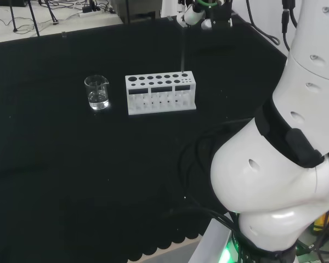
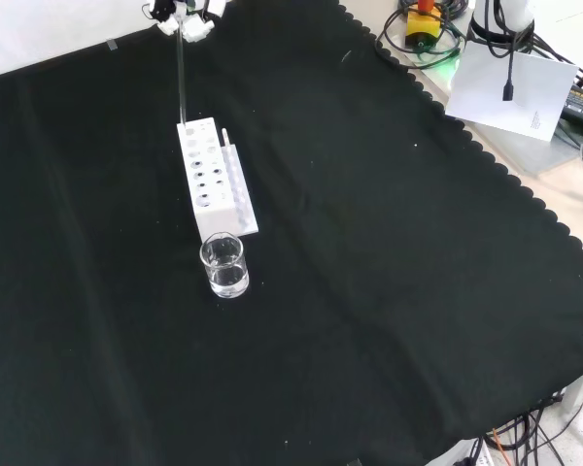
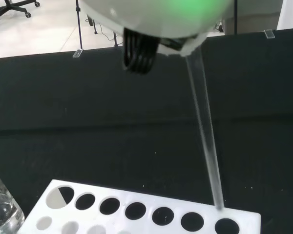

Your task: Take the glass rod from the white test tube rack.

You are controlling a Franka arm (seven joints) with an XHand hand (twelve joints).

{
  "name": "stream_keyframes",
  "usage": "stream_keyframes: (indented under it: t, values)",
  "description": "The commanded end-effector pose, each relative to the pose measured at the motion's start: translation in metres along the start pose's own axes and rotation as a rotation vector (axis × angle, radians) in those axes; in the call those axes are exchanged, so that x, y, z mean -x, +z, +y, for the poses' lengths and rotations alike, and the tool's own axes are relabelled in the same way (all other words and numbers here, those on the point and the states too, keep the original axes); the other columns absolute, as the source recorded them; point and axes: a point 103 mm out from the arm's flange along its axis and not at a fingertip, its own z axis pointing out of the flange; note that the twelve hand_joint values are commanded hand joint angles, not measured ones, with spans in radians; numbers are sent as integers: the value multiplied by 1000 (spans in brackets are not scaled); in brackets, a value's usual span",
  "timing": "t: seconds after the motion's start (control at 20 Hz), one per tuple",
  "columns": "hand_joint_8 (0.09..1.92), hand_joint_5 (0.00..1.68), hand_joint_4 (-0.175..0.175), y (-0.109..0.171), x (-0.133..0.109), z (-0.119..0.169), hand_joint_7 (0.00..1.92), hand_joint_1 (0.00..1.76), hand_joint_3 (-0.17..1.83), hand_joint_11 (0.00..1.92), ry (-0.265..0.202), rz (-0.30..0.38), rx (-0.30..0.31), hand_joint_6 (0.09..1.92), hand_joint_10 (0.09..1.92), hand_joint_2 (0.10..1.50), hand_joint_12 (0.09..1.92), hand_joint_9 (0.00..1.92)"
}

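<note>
The white test tube rack (image 1: 160, 94) stands mid-cloth, seen also in the front view (image 2: 214, 177) and the wrist view (image 3: 251, 222). The clear glass rod (image 1: 182, 52) stands nearly upright over the rack's right end hole in the head view. Its lower tip is at or just above that hole's rim. The hand (image 1: 199, 13) is above the rack at the view's top, shut on the rod's upper end. In the front view the rod (image 2: 181, 78) hangs from the hand (image 2: 187, 14) over the rack's far end. The wrist view shows the rod (image 3: 205, 126) slanting down to the end hole.
A small glass beaker (image 1: 97, 92) with some clear liquid stands left of the rack in the head view, and just in front of it in the front view (image 2: 223, 265). Its edge appears in the wrist view (image 3: 0, 209). The arm's white links (image 1: 285, 164) fill the right side.
</note>
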Motion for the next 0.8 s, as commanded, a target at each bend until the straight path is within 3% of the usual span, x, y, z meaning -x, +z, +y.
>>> stream_keyframes:
  t: [0.05, 0.3, 0.8]
  values:
    - [1224, 1170, -175, -50, -16, -11, 1434, 1213, 868, 1714, 0, -10, 9, 941, 938, 600, 623, 1711]
    - [1224, 1172, -175, -72, -28, -16, 1434, 1214, 870, 1717, -13, -18, 26, 939, 936, 598, 620, 1714]
    - [1223, 1175, -175, -72, -46, -19, 1435, 1214, 874, 1720, -58, -11, 30, 936, 933, 595, 616, 1716]
